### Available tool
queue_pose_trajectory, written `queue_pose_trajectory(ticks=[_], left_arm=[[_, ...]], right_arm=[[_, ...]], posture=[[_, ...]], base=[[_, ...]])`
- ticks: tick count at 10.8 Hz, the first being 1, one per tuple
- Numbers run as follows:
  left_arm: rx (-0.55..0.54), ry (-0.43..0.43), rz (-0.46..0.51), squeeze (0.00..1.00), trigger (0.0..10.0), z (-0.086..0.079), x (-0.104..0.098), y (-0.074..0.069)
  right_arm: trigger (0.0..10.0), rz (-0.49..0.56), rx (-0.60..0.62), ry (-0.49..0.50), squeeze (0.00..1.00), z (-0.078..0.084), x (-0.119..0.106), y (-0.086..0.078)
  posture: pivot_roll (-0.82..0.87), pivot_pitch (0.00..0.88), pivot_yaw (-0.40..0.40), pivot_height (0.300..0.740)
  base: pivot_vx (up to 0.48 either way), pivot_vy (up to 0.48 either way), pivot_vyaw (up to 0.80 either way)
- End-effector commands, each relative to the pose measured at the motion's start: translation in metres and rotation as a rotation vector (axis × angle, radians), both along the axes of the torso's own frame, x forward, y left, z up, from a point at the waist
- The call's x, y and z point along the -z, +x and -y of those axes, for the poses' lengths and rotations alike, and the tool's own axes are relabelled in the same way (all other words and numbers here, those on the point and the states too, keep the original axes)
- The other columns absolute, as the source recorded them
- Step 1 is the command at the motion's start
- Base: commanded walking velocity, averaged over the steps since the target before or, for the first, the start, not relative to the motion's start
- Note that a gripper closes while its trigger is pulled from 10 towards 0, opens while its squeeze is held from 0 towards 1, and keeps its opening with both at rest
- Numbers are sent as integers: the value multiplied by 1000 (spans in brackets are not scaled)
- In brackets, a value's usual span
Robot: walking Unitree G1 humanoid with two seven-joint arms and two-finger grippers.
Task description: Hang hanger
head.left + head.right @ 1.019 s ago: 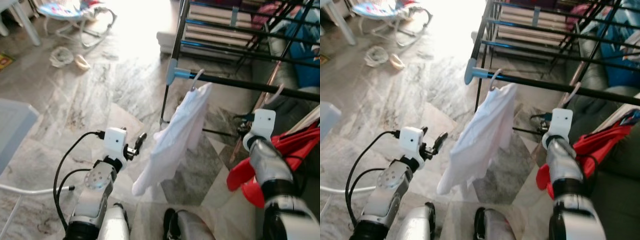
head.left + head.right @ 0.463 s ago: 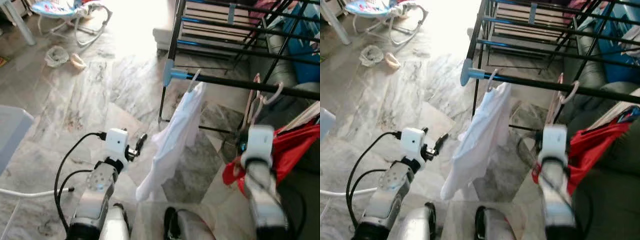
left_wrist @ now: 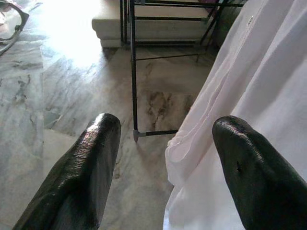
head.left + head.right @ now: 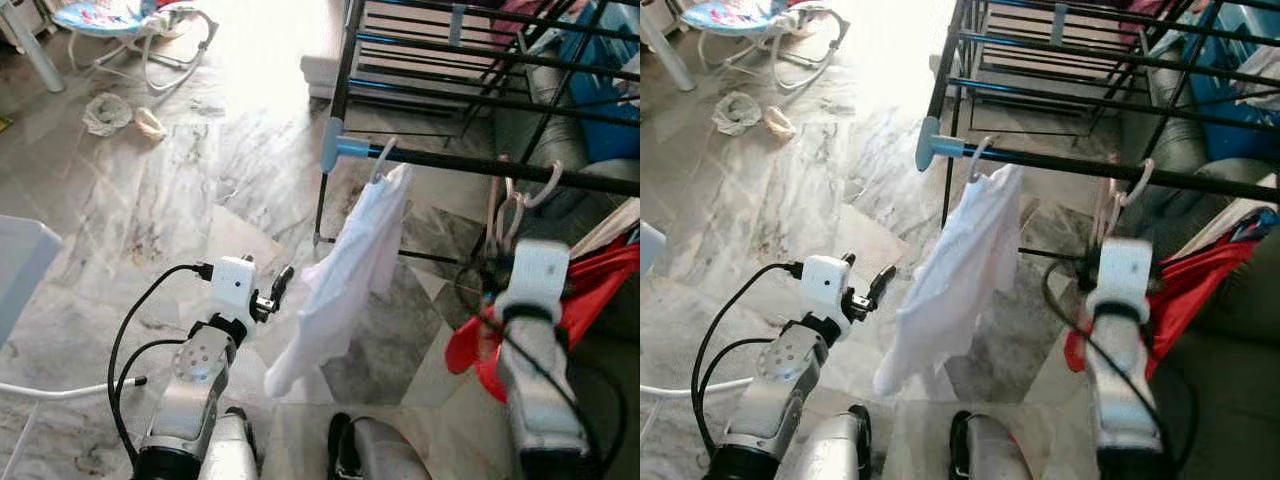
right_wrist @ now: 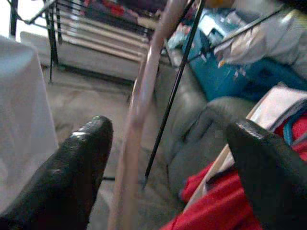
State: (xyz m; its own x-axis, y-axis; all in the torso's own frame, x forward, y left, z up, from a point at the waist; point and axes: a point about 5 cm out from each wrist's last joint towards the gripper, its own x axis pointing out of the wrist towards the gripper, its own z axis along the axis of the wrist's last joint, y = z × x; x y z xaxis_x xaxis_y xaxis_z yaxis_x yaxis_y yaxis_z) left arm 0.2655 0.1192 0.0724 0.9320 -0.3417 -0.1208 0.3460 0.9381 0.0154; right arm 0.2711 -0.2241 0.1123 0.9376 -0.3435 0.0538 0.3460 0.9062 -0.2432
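Observation:
A black drying-rack rail with a blue end cap runs across in front of me. A white garment hangs from it on a hanger near the cap. Further right, an empty pink hanger in front of a red garment has its hook over the rail. My right gripper is open just below it, and the blurred pink hanger passes between its fingers without being gripped. My left gripper is open and holds nothing, close beside the white garment.
Behind the rack are a grey sofa and a blue bag. A baby bouncer, a rag and a small pale object lie on the marble floor at the back left. A pale blue surface is at my left.
The pink hanger has settled with its hook over the rail and swings. My right arm has risen to slightly below it. The camera has tilted a little; my left arm is still.

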Motion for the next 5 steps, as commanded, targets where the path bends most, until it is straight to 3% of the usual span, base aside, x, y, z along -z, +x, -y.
queue_pose_trajectory(ticks=[1, 5], left_arm=[[5, 8, -1, 0, 10000, 1, 1, -2], [2, 7, -6, 0, 10000, 2, 2, -3]], right_arm=[[10000, 16, 6, -11, 1000, 1, -3, -2], [10000, -1, -26, 5, 1000, -3, 1, -2]], posture=[[15, 196, -37, 740], [10, 203, -43, 740]], base=[[-266, 0, 0], [-278, 0, 0]])
